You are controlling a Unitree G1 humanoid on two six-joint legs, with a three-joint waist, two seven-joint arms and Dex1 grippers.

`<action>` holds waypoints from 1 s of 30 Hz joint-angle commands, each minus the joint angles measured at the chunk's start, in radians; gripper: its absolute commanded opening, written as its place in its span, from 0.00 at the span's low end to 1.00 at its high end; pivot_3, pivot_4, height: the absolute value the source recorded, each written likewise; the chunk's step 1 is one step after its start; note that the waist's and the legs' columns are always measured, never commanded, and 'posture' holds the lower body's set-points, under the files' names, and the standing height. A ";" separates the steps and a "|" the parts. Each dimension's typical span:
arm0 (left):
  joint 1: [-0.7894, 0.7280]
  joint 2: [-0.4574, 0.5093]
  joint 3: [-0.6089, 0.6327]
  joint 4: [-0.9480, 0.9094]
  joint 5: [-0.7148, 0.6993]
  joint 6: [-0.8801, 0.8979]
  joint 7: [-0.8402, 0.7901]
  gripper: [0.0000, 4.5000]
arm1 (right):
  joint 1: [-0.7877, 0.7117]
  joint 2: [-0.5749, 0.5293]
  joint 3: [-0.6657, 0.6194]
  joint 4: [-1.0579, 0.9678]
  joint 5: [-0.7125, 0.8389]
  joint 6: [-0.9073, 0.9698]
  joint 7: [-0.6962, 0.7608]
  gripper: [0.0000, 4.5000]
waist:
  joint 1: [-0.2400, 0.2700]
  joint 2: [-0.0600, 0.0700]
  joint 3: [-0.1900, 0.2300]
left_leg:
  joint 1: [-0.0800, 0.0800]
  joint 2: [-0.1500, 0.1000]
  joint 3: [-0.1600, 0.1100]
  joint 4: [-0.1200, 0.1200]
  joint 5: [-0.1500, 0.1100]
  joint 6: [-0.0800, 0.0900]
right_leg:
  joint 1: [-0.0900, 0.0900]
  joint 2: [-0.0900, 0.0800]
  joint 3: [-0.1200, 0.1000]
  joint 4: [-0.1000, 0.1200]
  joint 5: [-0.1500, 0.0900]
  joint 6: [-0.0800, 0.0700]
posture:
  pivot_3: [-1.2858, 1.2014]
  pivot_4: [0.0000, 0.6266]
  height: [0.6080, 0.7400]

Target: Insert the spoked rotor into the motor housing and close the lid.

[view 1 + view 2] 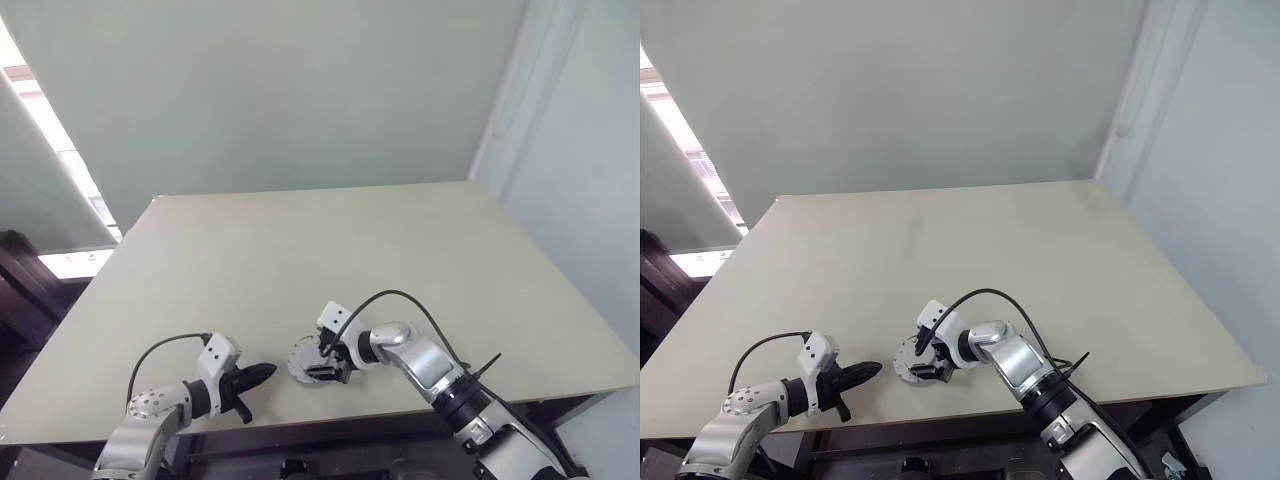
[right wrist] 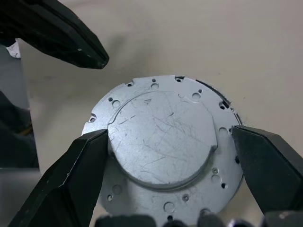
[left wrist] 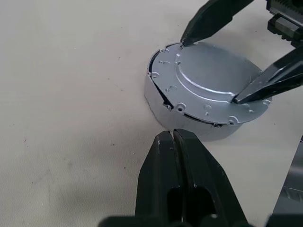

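Straddling lid (image 2: pixel 161 142), right gripper (image 2: pixel 168 156) spread, left gripper (image 3: pixel 174 137) closed beside

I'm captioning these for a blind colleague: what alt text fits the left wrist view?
A round grey metal lid sits on its housing on a beige table, a thin dark gap showing along part of its rim. The right gripper spans it, its two black fingertips touching the lid's top at opposite sides. The left gripper is shut, pointing at the lid's near side.

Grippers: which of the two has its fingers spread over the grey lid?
The right gripper, its fingers straddling the lid; the left gripper is shut, pointing at the lid's side.
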 commanded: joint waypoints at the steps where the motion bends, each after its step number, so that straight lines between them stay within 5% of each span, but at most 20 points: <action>1: -0.011 0.016 0.010 -0.041 -0.003 -0.004 -0.005 0.00 | -0.015 0.006 -0.009 0.003 -0.013 -0.011 -0.007 0.99 | 0.001 0.000 0.000 | 0.000 0.000 0.000 0.000 0.000 0.000 | 0.000 0.000 0.000 0.000 0.000 0.000 | 0.52 0.00 1.00; 6: -0.011 0.016 0.009 -0.042 -0.003 -0.002 -0.005 0.00 | -0.007 0.006 -0.006 -0.027 -0.017 0.008 -0.009 0.73 | 0.000 0.000 0.000 | 0.000 0.000 0.000 0.001 0.000 0.000 | 0.001 0.000 0.000 0.000 0.000 0.000 | 0.52 0.00 1.00; 30: -0.022 0.009 -0.002 -0.033 -0.004 -0.001 -0.005 0.00 | 0.049 0.038 -0.034 -0.207 0.007 0.136 -0.091 0.72 | 0.000 0.000 0.000 | 0.000 -0.001 -0.001 0.001 0.000 0.000 | 0.001 0.000 0.000 0.000 0.000 0.000 | 0.52 0.00 1.00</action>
